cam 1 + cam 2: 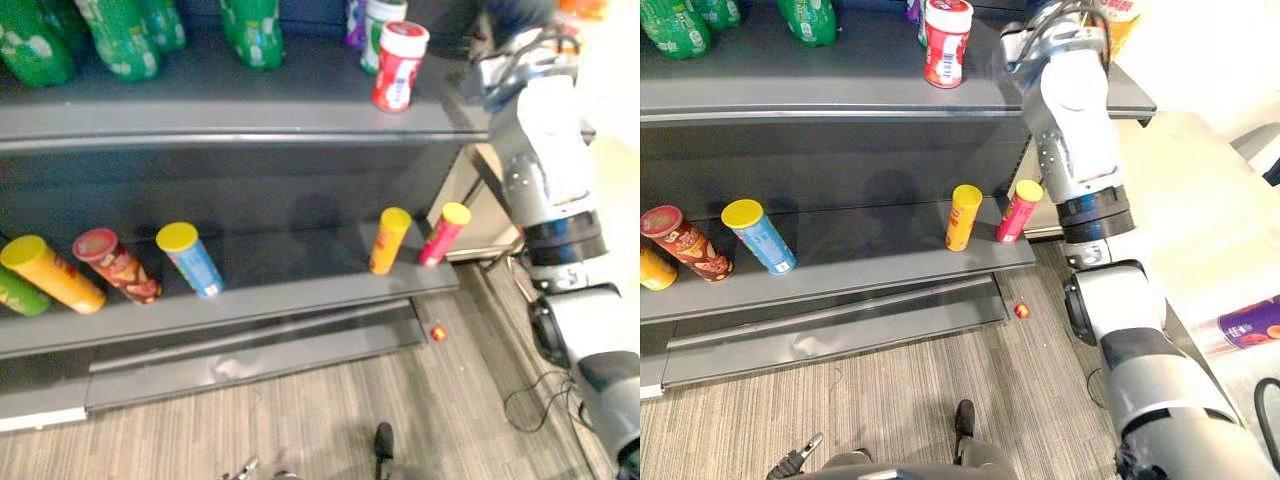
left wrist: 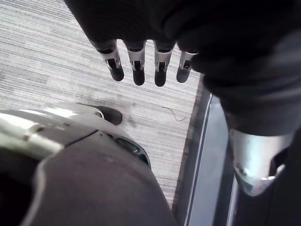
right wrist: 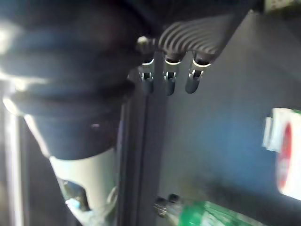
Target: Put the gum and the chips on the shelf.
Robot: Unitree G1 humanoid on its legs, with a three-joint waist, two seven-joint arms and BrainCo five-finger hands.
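A red and white gum canister (image 1: 400, 65) stands upright near the right end of the upper shelf (image 1: 250, 115). My right arm reaches up to that shelf just right of the canister. In the right wrist view my right hand (image 3: 168, 81) hovers over the dark shelf board with straight fingers and holds nothing; the canister (image 3: 284, 155) stands a short way off. Several chips cans stand on the lower shelf (image 1: 300, 290), among them an orange one (image 1: 388, 240) and a pink one (image 1: 443, 233). My left hand (image 2: 137, 70) hangs open above the floor.
Green bottles (image 1: 120, 35) stand along the back of the upper shelf. Blue (image 1: 190, 258), red (image 1: 118, 265) and yellow (image 1: 50, 273) cans stand further left on the lower shelf. A small red thing (image 1: 438, 333) lies on the floor. A purple can (image 1: 1250, 325) lies on a pale surface at the right.
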